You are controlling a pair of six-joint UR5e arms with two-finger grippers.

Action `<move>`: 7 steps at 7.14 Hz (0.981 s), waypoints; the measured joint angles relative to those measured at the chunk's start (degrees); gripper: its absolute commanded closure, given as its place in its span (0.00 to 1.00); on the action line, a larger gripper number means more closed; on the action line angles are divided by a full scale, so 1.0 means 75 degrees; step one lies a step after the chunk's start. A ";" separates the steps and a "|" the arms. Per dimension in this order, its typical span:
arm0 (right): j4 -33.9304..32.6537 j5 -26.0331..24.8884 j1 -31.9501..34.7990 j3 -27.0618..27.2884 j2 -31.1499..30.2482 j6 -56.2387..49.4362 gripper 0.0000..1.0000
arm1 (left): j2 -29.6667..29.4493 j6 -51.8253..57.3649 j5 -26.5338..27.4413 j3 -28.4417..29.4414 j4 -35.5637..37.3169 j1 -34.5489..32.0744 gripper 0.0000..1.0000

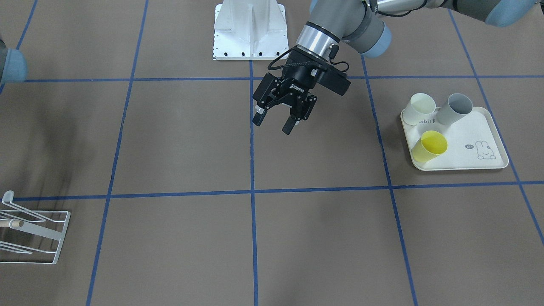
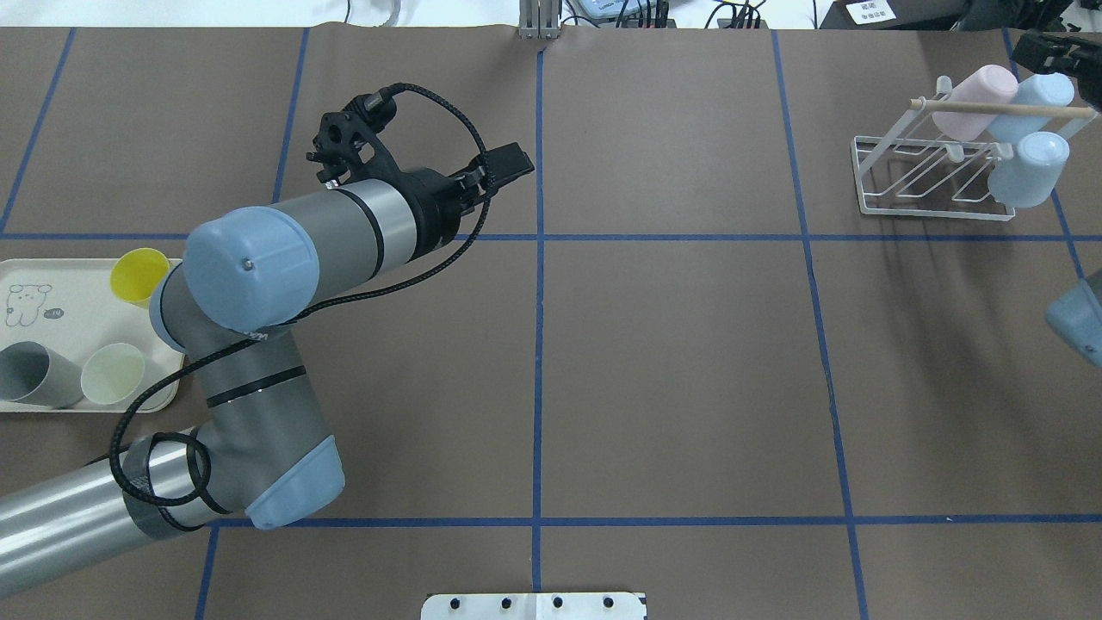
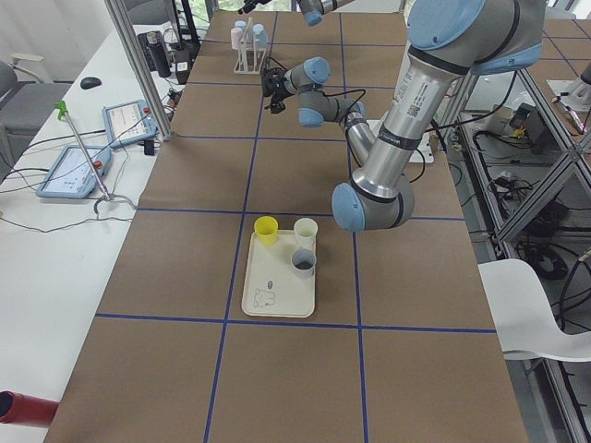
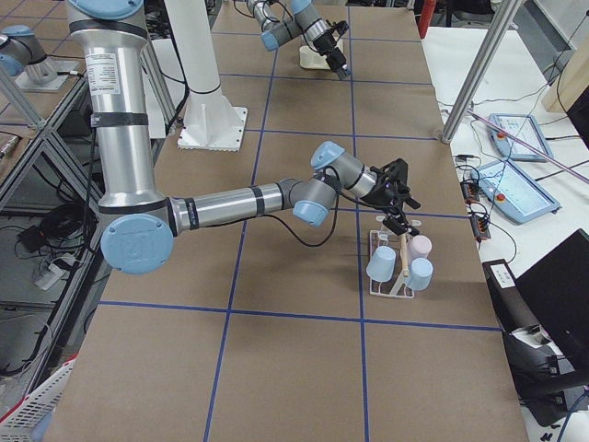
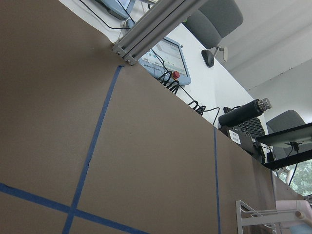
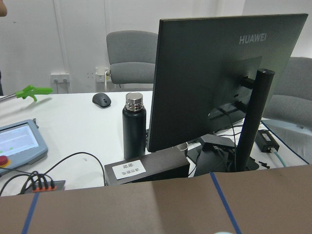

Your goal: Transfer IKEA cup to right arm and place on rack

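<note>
Hanging above the brown table [image 1: 178, 140], the black two-finger left gripper [image 1: 274, 122] was seen spread wide and empty; the black right gripper [image 4: 401, 197], beside the white wire rack [image 2: 925, 211], was open; a yellow plastic cup [image 1: 430, 145], a cream cup [image 1: 419, 109] and a grey cup [image 1: 454, 109] were crowded on the cream rabbit-print tray [image 1: 467, 158], so a neighbour might be toppled during pickup.
</note>
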 measured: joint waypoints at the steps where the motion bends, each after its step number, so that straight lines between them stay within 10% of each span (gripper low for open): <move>1: -0.0015 0.0465 0.0009 0.0536 -0.0361 0.0058 0.00 | 0.0150 0.0357 -0.0479 -0.0385 0.0620 -0.0302 0.00; 7: 0.0054 0.3703 -0.0006 0.2265 -0.0869 0.3132 0.00 | 0.2743 0.4722 -0.4731 -0.1743 0.2947 -0.2874 0.00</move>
